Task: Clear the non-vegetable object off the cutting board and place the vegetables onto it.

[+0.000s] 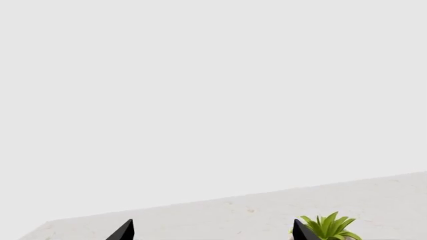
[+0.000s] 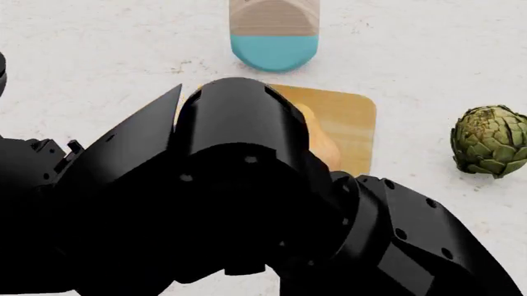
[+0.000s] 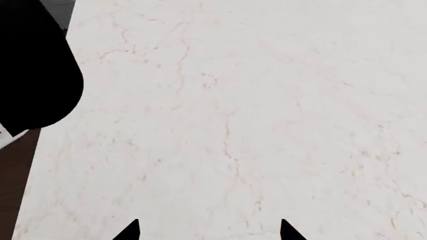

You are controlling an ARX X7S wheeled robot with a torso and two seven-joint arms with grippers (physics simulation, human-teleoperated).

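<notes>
The olive-green scaly artichoke [image 2: 490,140] sits on the white counter, to the right of the cutting board [image 2: 352,120] and apart from it. Mostly the board's right side shows. On the board lies an orange-tan squash [image 2: 323,147], one of the vegetables, mostly hidden behind my black arms. My left gripper [image 1: 212,233] is open over the counter with nothing between its fingertips [image 1: 123,231]. The right gripper [image 3: 209,233] is open too, above bare marble, and holds nothing.
A beige container with a teal-blue base [image 2: 274,37] stands just beyond the board. A small green leafy plant [image 1: 331,227] shows beside one left fingertip. In the right wrist view the counter's edge [image 3: 32,165] drops to dark floor under a black robot part [image 3: 33,70].
</notes>
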